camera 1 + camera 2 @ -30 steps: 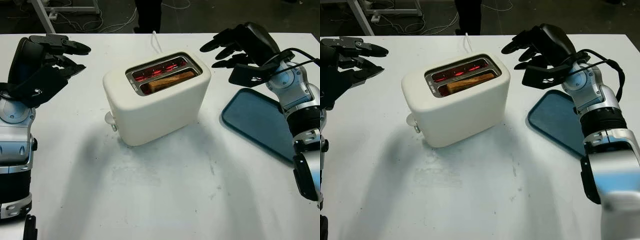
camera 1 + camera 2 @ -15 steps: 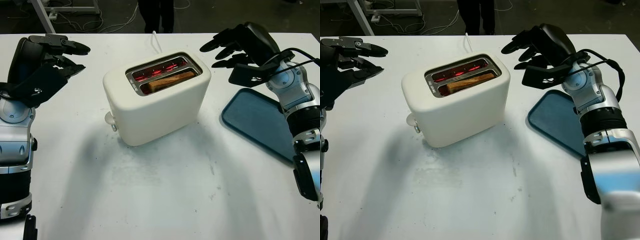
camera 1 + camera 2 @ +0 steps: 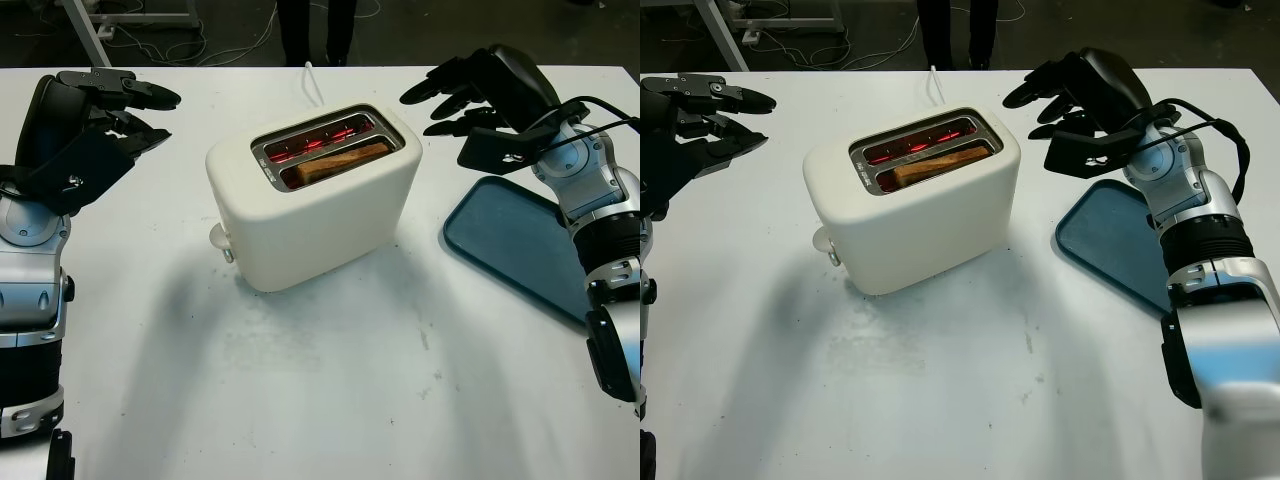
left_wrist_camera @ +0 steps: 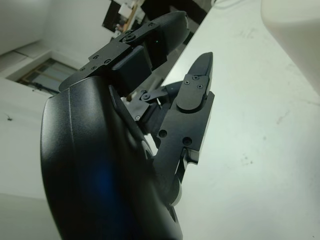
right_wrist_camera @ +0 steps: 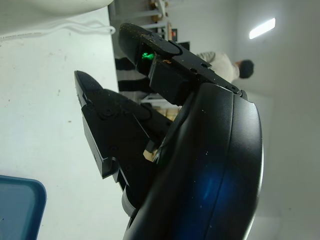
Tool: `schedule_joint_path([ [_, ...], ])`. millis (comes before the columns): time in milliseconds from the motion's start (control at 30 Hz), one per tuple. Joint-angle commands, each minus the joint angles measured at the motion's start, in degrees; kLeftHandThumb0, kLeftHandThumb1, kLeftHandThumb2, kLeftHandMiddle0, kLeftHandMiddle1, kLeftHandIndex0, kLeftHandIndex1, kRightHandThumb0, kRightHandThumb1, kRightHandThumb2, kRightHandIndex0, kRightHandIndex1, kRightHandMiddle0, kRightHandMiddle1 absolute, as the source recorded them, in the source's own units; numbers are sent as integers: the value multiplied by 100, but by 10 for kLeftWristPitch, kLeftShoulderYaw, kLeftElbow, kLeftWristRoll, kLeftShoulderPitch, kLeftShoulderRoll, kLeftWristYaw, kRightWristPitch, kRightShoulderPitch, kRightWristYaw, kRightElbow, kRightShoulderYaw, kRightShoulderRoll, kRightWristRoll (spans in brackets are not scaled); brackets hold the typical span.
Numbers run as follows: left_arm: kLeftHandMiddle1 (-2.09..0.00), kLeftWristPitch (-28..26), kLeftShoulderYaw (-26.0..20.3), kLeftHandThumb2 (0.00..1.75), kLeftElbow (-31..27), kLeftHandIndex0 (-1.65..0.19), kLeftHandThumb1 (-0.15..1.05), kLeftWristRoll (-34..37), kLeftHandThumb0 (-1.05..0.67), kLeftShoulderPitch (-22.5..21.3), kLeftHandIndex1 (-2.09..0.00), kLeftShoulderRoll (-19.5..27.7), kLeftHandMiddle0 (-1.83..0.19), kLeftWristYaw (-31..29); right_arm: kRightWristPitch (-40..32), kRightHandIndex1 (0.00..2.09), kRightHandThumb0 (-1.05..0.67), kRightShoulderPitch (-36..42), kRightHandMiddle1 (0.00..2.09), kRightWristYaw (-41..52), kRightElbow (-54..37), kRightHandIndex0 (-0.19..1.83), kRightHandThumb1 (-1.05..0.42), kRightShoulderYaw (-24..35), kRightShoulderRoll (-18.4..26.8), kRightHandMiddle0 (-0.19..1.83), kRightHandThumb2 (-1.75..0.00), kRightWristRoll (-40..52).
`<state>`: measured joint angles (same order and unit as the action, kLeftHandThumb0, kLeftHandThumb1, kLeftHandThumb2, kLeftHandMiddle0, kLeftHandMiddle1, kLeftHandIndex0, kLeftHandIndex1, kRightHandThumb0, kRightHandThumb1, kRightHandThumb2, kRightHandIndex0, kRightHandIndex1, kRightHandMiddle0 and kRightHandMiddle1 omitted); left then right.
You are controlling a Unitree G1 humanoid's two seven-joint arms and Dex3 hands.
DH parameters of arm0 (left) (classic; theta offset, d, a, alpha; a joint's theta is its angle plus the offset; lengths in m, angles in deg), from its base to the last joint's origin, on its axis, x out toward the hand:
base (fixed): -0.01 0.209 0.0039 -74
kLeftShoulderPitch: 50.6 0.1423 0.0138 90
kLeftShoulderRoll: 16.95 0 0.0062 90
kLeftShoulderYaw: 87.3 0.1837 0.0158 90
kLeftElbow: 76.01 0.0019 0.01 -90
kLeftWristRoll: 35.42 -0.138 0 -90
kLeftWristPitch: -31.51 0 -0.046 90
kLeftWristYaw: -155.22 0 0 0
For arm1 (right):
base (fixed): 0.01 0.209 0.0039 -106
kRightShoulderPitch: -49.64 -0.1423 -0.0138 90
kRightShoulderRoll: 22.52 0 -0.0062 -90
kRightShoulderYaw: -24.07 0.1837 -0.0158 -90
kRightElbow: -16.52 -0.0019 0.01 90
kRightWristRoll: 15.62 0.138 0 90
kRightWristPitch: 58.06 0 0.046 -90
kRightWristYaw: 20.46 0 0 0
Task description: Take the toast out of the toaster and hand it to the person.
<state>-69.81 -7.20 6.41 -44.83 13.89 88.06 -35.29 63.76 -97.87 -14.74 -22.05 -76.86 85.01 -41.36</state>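
The white tabletop takes up nearly the whole scene, its far edge running straight across at 12 o'clock with dark floor, cables and a person's legs beyond it. The near half, from about 4 to 8 o'clock, is bare white surface.

The toaster stands near the centre, set at an angle, with open tabletop on all sides. Its lever knob sticks out at its 8 o'clock corner, and a white cord leaves its far side toward the table's far edge. The rear slot glows red.

The tray, flat and blue with rounded corners, lies at 3 o'clock, well apart from the toaster; a strip of bare tabletop runs between them. The right forearm crosses over its outer end.

The left hand hangs above the tabletop at 9 o'clock, well apart from the toaster, open and holding nothing, its fingers pointing toward the toaster. The right hand hangs at 2 o'clock above the tray's far end, open and holding nothing, fingers reaching toward the toaster's top corner without touching it.

The toast sits in the front slot, its brown top edge level with the slot rim.
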Motion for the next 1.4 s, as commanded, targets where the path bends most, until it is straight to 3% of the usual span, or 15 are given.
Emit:
schedule_joint_path([
  [0,-87,-2,-3,0,-4,-98,85,-2,-12,11,-25,0,-81,4,12,1,-3,5,0,-6,2,135,-66,0,6,111,0,1],
  [1100,-85,-9,-1,0,-9,-99,84,-10,-13,11,-24,-1,-82,7,17,1,-7,4,0,-7,5,135,-66,1,6,111,0,1],
  [1367,-85,14,2,0,1,-100,84,-10,-11,11,-24,4,-83,5,19,0,-5,3,0,-10,6,135,-66,-1,7,111,0,-3],
])
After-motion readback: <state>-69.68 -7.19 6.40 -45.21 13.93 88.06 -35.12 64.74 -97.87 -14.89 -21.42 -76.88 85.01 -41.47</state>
